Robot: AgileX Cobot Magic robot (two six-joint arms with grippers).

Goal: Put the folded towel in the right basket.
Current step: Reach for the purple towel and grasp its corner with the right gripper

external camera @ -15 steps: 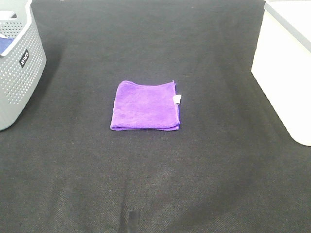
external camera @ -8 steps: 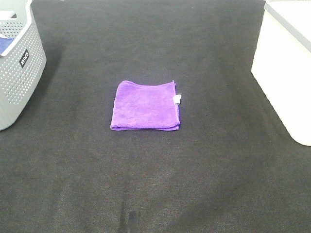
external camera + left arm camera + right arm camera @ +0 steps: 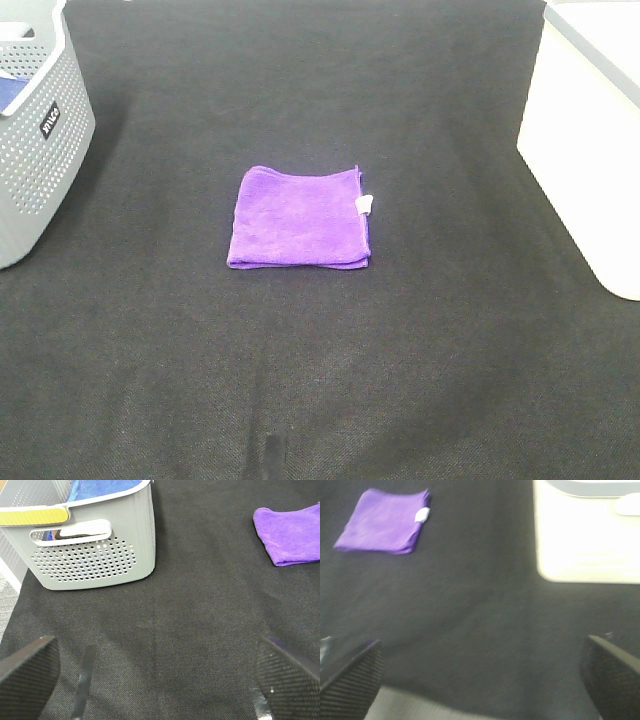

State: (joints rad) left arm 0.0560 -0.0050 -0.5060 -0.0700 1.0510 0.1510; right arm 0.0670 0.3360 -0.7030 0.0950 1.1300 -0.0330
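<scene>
Black woven cloth covers the table (image 3: pixel 320 400) from edge to edge in the high view. A folded purple microfibre towel (image 3: pixel 298 218) lies flat near the middle of it, roughly square, with a small white tag (image 3: pixel 365 204) sticking out at its right edge. The towel touches nothing but the table and is well apart from both baskets.

At the left edge of the high view stands a grey perforated plastic basket (image 3: pixel 40 150), upright and only partly in frame, with a small dark label on its wall. The left wrist view shows the same basket closer: a handle slot (image 3: pixel 70 531) cut into the wall, a yellow strip (image 3: pixel 32 516) along part of the rim, and a blue cloth (image 3: pixel 100 487) lying inside. At the right edge stands a plain white rectangular basket (image 3: pixel 590 150), also cut off by the frame; its rim looks grey in the right wrist view. The towel is outside it, on the table.

Neither arm appears in the high view. The left pincer (image 3: pixel 157 677) is spread wide, its two dark textured fingers (image 3: pixel 27 672) at opposite sides of its wrist view with bare table between them, gripping nothing. The right pincer (image 3: pixel 482 677) is likewise spread wide above the table and has nothing in it; its view is somewhat blurred.
</scene>
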